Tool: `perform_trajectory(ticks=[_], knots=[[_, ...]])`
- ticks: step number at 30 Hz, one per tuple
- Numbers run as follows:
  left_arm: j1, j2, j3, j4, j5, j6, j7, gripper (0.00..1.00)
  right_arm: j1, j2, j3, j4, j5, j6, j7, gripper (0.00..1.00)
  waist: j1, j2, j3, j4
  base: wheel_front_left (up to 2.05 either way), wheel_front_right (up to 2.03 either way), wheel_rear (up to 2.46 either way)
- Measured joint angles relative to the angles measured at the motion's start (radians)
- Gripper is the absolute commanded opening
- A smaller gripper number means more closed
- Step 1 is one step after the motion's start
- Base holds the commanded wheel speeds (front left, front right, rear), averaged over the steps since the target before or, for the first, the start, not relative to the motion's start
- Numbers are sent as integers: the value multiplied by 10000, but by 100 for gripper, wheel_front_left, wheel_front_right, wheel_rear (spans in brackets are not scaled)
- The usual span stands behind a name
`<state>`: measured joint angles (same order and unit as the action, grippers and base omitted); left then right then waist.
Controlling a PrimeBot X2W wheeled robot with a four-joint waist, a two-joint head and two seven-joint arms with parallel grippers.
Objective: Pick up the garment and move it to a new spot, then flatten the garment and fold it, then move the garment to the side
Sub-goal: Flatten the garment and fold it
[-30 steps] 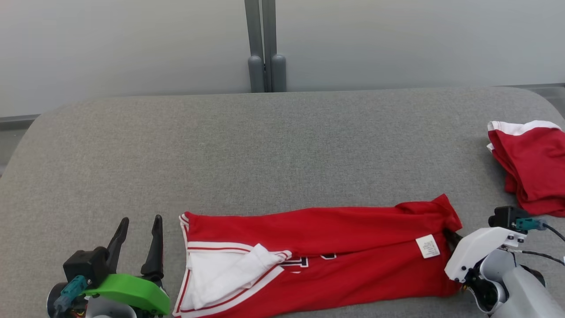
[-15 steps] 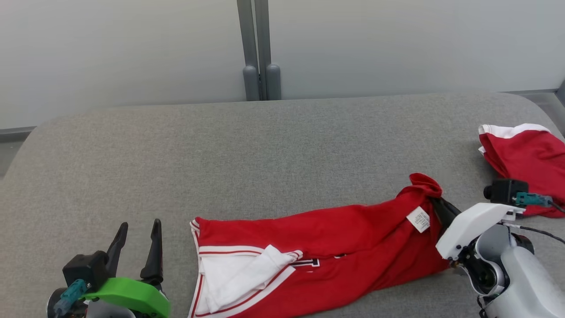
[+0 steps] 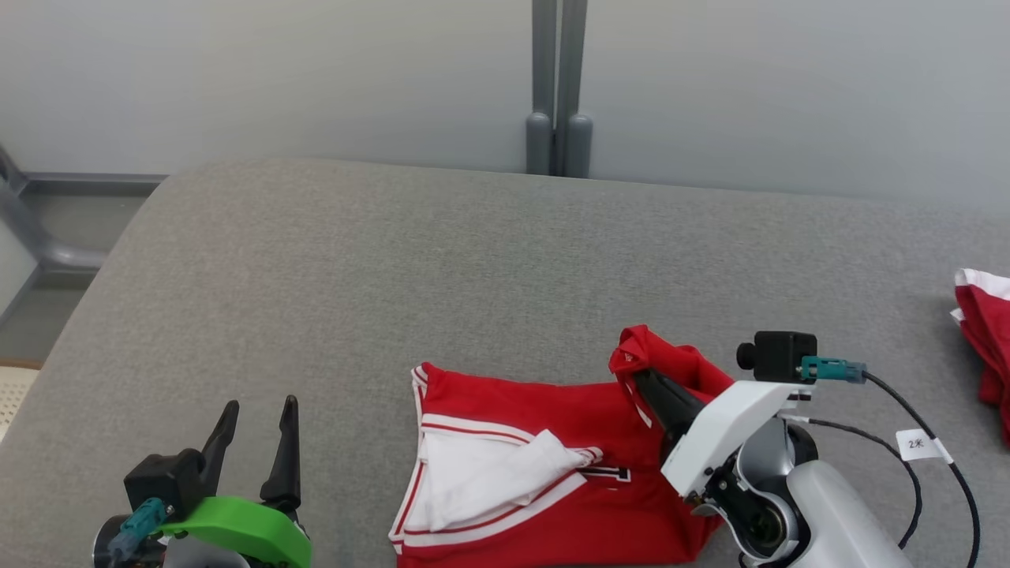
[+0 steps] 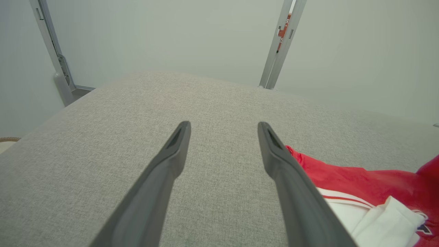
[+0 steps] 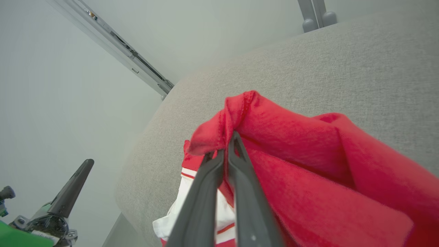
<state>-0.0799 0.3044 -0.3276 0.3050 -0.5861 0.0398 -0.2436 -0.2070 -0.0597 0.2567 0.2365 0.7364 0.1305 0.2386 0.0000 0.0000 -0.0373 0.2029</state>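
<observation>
The garment [image 3: 552, 410] is a red jersey with white trim, lying on the grey table [image 3: 394, 276] near its front edge. My right gripper [image 3: 643, 377] is shut on the jersey's right end and holds that end lifted and drawn leftward over the rest. In the right wrist view the red cloth [image 5: 274, 137] bunches over the closed fingertips [image 5: 233, 140]. My left gripper [image 3: 256, 414] stands open at the lower left, apart from the jersey's white-trimmed left end [image 3: 426, 465]. In the left wrist view its fingers [image 4: 271, 147] are spread over bare table, the garment [image 4: 343, 178] to their right.
A second red and white garment [image 3: 982, 331] lies at the table's right edge. A grey post [image 3: 559, 87] stands behind the table against the pale wall. The table's far and left areas are bare grey fabric. A cable with a tag [image 3: 915, 443] hangs from my right wrist.
My right gripper has carried the jersey's right end up and to the left, folding it over. The head camera has turned, shifting the scene. The left gripper has stayed open in place.
</observation>
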Motion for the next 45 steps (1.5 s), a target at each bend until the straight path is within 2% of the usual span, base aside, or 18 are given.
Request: perform_trajectory(ticks=[5,13,19,20,21,22,23,30,36,39,43,45], knots=[[-15,4,-79,23,6,-6,50,100,-250,86,525,784,134,-2,-579,0,0,0,25,817,0,0,0],[-20,2,-134,21,4,-2,58,100,-1317,102,1858,2243,1103,-2,-1795,0,0,0,134,2096,0,0,0],[-58,-2,-142,96,-2,-40,44,100,-2163,109,2980,3588,1705,-2,-2255,0,0,0,329,2691,0,0,0],[-66,-2,-128,115,-13,-40,38,100,-2275,109,3219,3772,1885,-2,-2259,7,0,0,383,2730,0,0,0],[-83,-4,-127,130,-19,-40,31,100,-2352,111,3369,3919,1990,0,-2276,7,0,0,424,2744,0,0,0],[-115,-6,-130,148,-27,-42,27,100,-2431,113,3568,4077,2105,0,-2334,65,0,0,468,2737,0,0,0],[-137,-4,-123,157,-27,-42,8,100,-2511,107,3785,4176,2272,0,-2366,100,0,0,494,2701,0,0,0],[-128,13,-42,182,-111,-27,-42,100,-2882,107,4707,3921,3260,0,-2813,100,0,0,487,2137,0,0,0],[-34,52,67,52,-130,56,-59,100,-3146,-6,4665,2798,3630,0,-2855,100,0,0,341,1299,0,0,0],[55,63,159,-48,-148,117,-109,100,-3232,-581,4324,1964,3513,2,-3112,100,0,0,265,819,0,0,0],[120,31,345,-328,-121,194,-142,100,-3219,-1634,3561,1244,2644,2,-3776,100,0,0,179,151,0,0,0],[137,-4,451,-470,-84,226,-146,100,-3028,-1965,3070,1049,2293,2,-4069,100,0,0,147,-158,0,0,0]])
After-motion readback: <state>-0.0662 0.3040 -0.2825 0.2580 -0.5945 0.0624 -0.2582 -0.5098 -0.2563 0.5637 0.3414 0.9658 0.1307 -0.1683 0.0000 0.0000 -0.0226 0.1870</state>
